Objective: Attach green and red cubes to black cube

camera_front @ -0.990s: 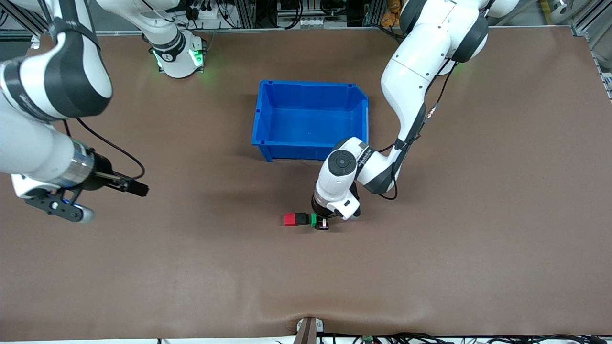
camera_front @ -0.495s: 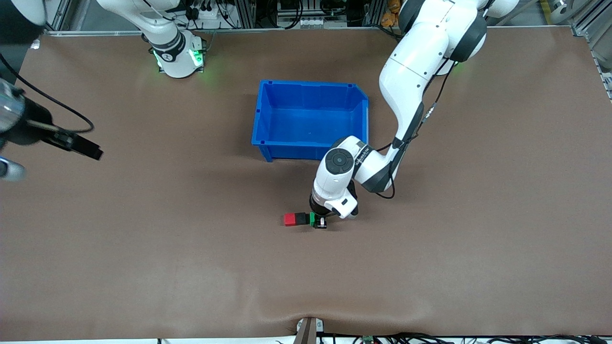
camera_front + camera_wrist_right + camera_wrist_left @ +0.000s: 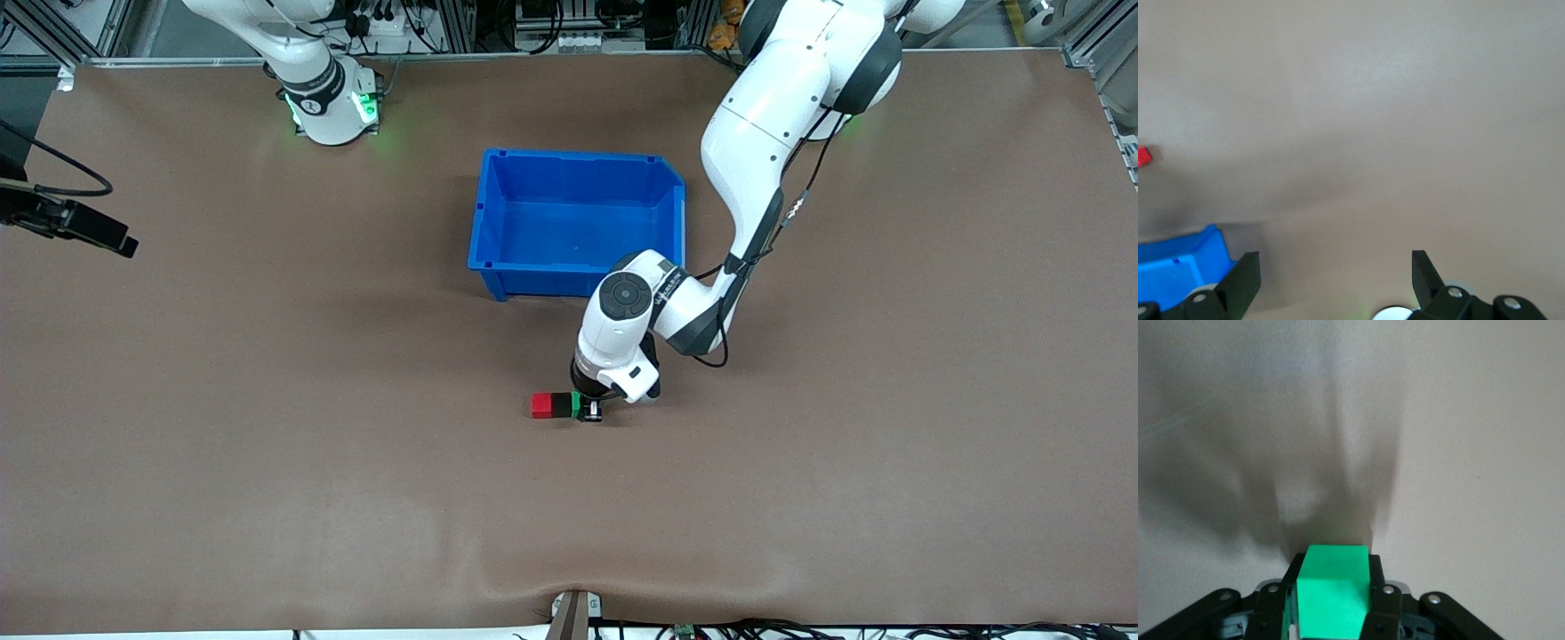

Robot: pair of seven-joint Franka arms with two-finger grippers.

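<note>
I read this as the tail end of the joining step: the red cube (image 3: 541,405), the black cube (image 3: 561,404) and the green cube (image 3: 578,406) sit in one touching row on the brown table (image 3: 267,444), nearer the front camera than the blue bin (image 3: 578,222), with red toward the right arm's end and green toward the left arm's end. My left gripper (image 3: 590,411) is down at the green end of the row, and in the left wrist view the green cube (image 3: 1333,590) sits tight between the two black fingers (image 3: 1379,610), but I judge the jaws to be opening to let it go. If the row is truly seated, the next move I would call for is a clean release and a straight lift, without dragging the green cube off the black one. The right gripper (image 3: 1335,280) is still moving up and back at the right arm's end of the table, jaws spread wide with nothing between them. The front view shows the whole row; the left wrist view hides black and red completely. The right wrist view catches only the red cube (image 3: 1143,157) and a corner of the blue bin (image 3: 1178,267).
</note>
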